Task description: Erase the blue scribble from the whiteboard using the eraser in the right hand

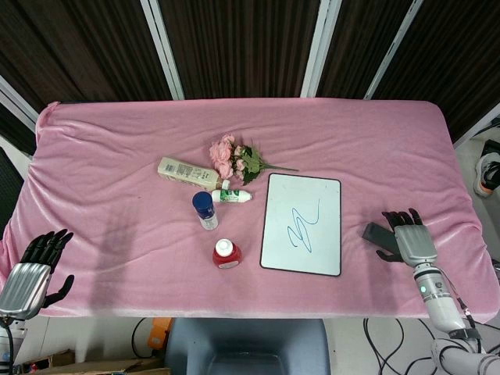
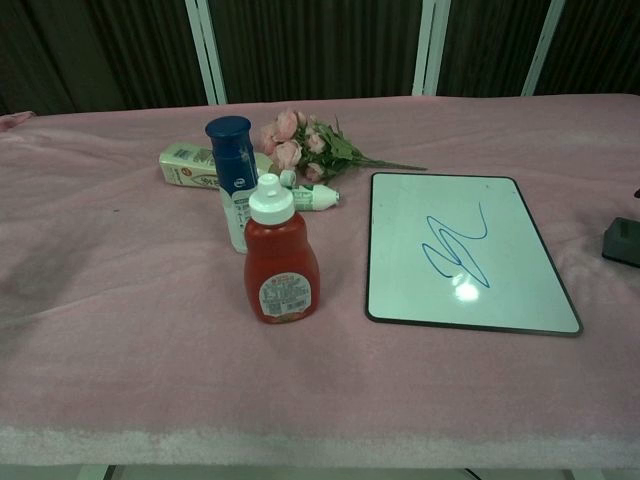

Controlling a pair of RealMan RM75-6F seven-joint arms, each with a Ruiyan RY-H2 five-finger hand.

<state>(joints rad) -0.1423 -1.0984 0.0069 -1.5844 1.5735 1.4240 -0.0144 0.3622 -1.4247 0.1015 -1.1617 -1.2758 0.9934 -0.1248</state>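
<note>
The whiteboard lies flat on the pink cloth right of centre, with a blue scribble in its middle. Just right of the board a dark grey eraser lies on the cloth. My right hand sits beside the eraser's right end with its fingers spread and pointing away from me; it holds nothing, and I cannot tell whether it touches the eraser. My left hand hovers at the table's near left corner, fingers apart and empty. Neither hand's body shows in the chest view.
Left of the board stand a red sauce bottle and a blue-capped bottle. Behind them lie a small white-green tube, a cream carton and pink flowers.
</note>
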